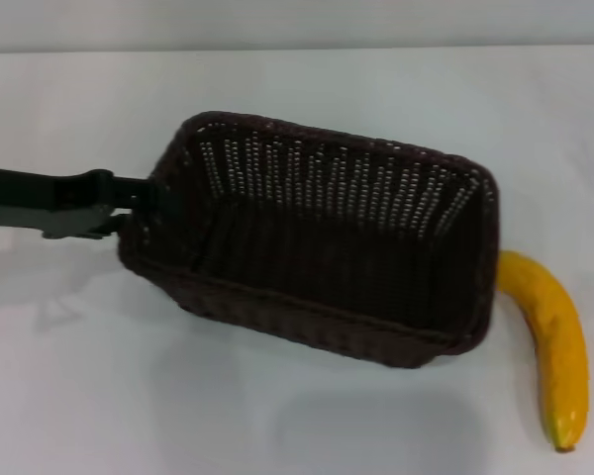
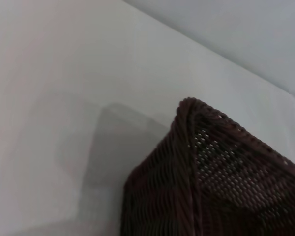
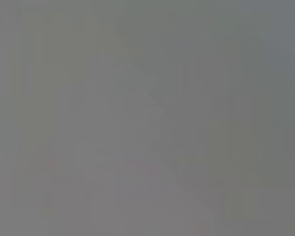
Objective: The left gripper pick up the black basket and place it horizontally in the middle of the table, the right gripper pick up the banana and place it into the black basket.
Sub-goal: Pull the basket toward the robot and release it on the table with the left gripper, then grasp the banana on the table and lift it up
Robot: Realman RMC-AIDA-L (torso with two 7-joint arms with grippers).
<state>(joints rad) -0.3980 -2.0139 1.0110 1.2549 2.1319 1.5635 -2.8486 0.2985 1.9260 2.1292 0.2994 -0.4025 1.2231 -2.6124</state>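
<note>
I've got the left gripper point(image 1: 139, 203) coming in from the left edge of the head view, arm low over the table point(image 1: 277, 416), tip right at the short end wall of the black basket point(image 1: 317, 242). The jaws are opening at that wall's rim, one finger each side as far as I can tell, though the tips are dark against dark wicker and partly hidden. The basket runs out from the jaws toward the right and a bit toward me, so it sits skewed, not square to the table edge. It's tipped w/ its open mouth facing me, and I can see down onto the slotted far wall and the floor inside. There's a soft shadow on the white under it, but I can't tell if the far end touches the table or hangs clear. The basket is empty inside. The banana point(image 1: 552, 346) lies flat on the table at the end of the basket opposite the jaws, its upper end just beside the basket's right corner, maybe touching, curving down toward me w/ the brown tip nearest me. The left wrist view shows one braided corner of the basket point(image 2: 221, 177) close up over bare table point(image 2: 64, 98), w/ no fingers visible there. The right wrist view is a blank grey blur, and the right gripper isn't in any view.
</note>
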